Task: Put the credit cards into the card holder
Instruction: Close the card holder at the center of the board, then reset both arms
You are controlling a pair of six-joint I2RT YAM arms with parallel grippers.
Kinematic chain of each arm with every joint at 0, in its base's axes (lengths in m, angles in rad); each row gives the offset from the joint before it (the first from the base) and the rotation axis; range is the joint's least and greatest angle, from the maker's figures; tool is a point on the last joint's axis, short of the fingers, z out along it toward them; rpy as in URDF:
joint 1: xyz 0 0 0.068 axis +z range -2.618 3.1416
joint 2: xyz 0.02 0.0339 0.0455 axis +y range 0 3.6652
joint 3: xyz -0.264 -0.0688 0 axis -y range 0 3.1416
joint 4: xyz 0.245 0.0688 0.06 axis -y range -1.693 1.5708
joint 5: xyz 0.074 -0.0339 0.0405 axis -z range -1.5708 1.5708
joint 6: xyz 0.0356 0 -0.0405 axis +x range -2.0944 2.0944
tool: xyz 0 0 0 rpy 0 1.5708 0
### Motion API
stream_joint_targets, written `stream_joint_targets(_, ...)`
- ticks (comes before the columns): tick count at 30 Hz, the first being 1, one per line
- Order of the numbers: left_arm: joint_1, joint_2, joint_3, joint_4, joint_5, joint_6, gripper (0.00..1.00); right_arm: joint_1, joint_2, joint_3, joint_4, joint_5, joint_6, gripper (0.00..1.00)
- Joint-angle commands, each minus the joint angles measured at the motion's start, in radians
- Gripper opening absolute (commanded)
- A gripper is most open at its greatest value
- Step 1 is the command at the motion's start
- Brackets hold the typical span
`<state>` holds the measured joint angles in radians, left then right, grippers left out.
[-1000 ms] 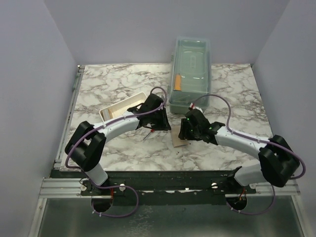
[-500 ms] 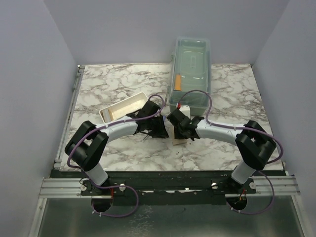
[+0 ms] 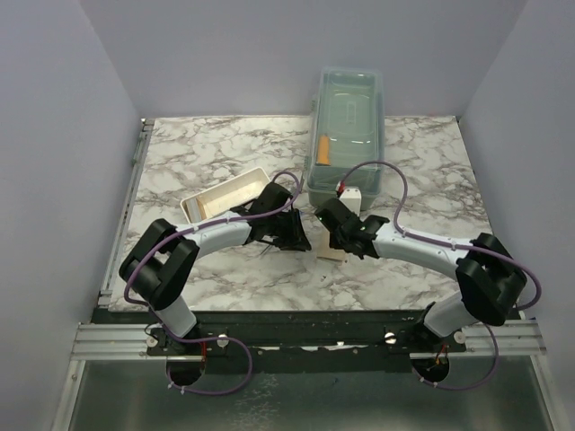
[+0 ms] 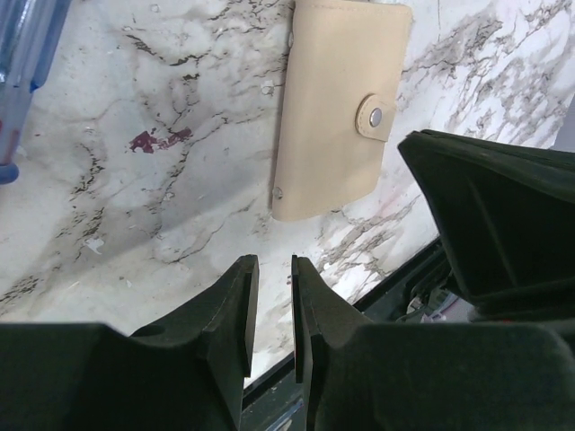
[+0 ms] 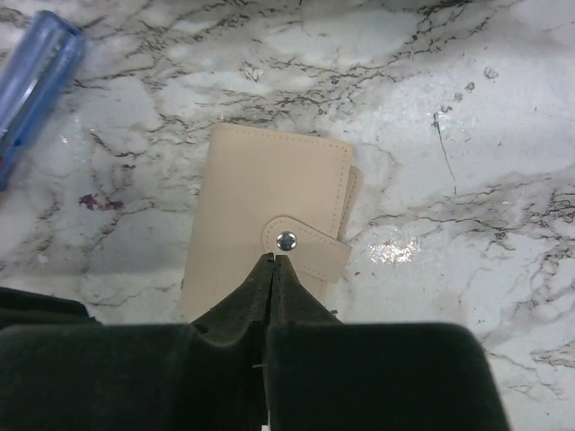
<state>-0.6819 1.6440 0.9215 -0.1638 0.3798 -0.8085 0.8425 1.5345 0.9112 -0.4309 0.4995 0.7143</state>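
Over the marble bench [image 3: 198, 162], our right end effector [image 5: 274, 260] has its fingers pressed together, and our left end effector [image 4: 272, 265] has its slightly apart. The closed tan card holder [image 5: 265, 215] lies flat between them, just ahead of the left tips. Its snap tab [image 5: 286, 240] sits right at the right tips.

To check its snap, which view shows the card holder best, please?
Right wrist: the card holder sits centred, snap fastened. Left wrist shows it slanted at the frame's top; top external, only a sliver.
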Motion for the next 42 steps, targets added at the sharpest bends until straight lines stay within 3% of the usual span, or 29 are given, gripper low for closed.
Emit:
stream_joint_targets(1,0.001,0.017,0.001,0.036,0.062,-0.012,0.27,-0.006,-0.067,-0.024,0.034,0.015,0.029,0.0)
stream_joint_targets(14,-0.011,-0.026,-0.003,0.053,0.073,-0.027,0.28,-0.085,-0.055,-0.162,0.217,-0.122,0.024,0.08)
stream_joint_targets(22,-0.011,-0.093,-0.006,0.056,0.056,-0.016,0.33,-0.1,-0.053,-0.236,0.349,-0.446,-0.003,0.15)
stream_joint_targets(27,-0.009,-0.169,0.009,0.055,0.005,0.013,0.38,-0.101,-0.255,-0.246,0.281,-0.476,-0.007,0.32)
stream_joint_targets(33,-0.007,-0.315,0.059,0.053,-0.087,0.068,0.58,-0.103,-0.464,-0.131,0.093,-0.354,-0.081,0.55)
stream_joint_targets(42,-0.006,-0.487,0.152,0.048,-0.224,0.186,0.78,-0.102,-0.581,0.136,-0.123,-0.235,-0.213,0.69)
